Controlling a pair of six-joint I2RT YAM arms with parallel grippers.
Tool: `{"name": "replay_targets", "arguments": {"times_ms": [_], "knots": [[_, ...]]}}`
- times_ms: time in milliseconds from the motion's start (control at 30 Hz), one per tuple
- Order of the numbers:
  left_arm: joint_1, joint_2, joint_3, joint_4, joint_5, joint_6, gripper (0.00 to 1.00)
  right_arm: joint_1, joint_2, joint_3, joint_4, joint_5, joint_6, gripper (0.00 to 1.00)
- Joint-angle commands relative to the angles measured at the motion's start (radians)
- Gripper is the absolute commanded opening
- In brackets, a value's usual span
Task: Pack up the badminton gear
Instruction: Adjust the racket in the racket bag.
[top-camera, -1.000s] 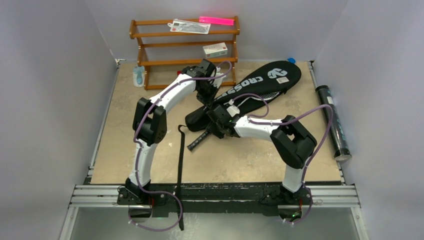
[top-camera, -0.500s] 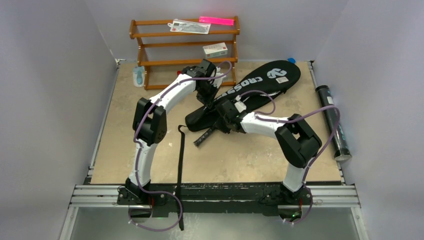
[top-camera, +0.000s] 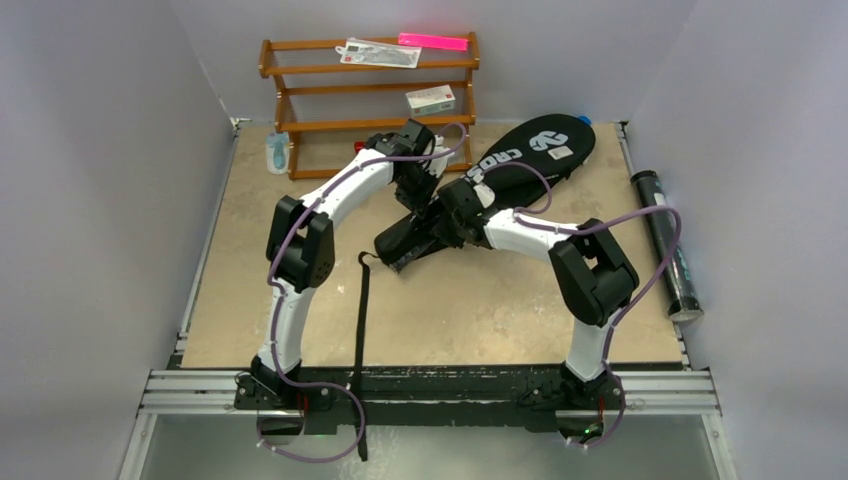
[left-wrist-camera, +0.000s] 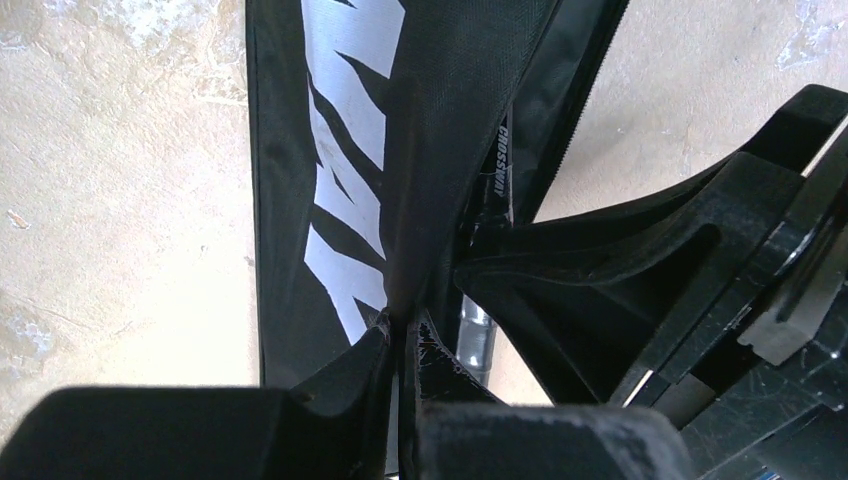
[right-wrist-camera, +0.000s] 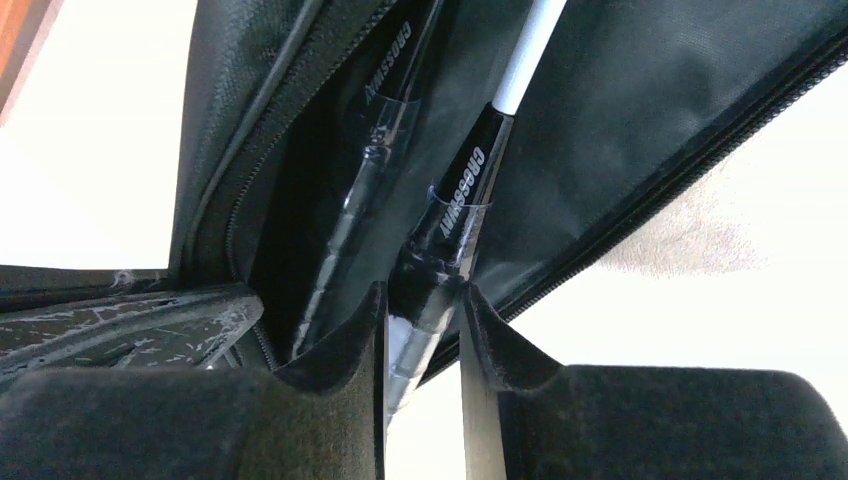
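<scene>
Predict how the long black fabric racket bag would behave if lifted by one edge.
Probably floppy: the long black fabric racket bag creases where the left gripper pinches its flap. Likely stiffer lengthwise, since a black racket handle lies inside.

A: From above, what is covered?
B: The black bag (top-camera: 545, 150) hides only part of the rackets, and the right arm (top-camera: 520, 235) crosses its lettering, so only part reads.
A: And at the right wrist?
B: The nearer racket (right-wrist-camera: 455, 215) and the farther racket (right-wrist-camera: 370, 170) both run off the top edge — the nearer one's lower end is lost behind the right gripper (right-wrist-camera: 422, 300). The print on the dark tube (top-camera: 668, 245) is too small to read.
</scene>
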Motion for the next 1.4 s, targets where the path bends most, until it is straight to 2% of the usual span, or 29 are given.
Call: {"name": "replay_targets", "arguments": {"times_ms": [0, 167, 333, 500, 633, 733, 900, 1033, 1167, 1367], "knots": [[0.001, -0.050, 0.023, -0.014, 0.017, 0.014, 0.00, -0.012, -0.026, 0.041, 0.089, 0.057, -0.087, 0.20], [-0.002, -0.044, 0.034, -0.023, 0.076, 0.008, 0.00, -0.023, -0.051, -0.031, 0.231, 0.128, -0.099, 0.22], [-0.012, -0.043, 0.043, -0.030, 0.163, 0.003, 0.00, -0.032, -0.044, -0.080, 0.394, 0.116, -0.136, 0.23], [-0.013, -0.046, 0.051, -0.033, 0.264, -0.004, 0.00, -0.034, -0.025, -0.074, 0.443, 0.122, -0.159, 0.23], [-0.012, -0.050, 0.055, -0.032, 0.357, -0.013, 0.00, -0.034, -0.014, -0.135, 0.607, 0.071, -0.194, 0.24], [-0.011, -0.050, 0.048, -0.021, 0.388, -0.016, 0.00, -0.034, -0.011, -0.180, 0.692, 0.050, -0.210, 0.34], [-0.007, -0.037, 0.056, -0.034, 0.332, -0.015, 0.00, -0.036, -0.045, -0.278, 0.809, 0.023, -0.232, 0.51], [-0.006, -0.032, 0.053, -0.036, 0.232, -0.010, 0.00, -0.036, -0.094, -0.318, 0.796, 0.002, -0.243, 0.56], [-0.002, -0.022, 0.052, -0.034, 0.210, -0.012, 0.00, -0.036, -0.160, -0.404, 0.811, -0.001, -0.228, 0.58], [0.000, -0.013, 0.047, -0.030, 0.186, -0.010, 0.00, -0.036, -0.272, -0.521, 0.827, -0.004, -0.219, 0.69]]}}
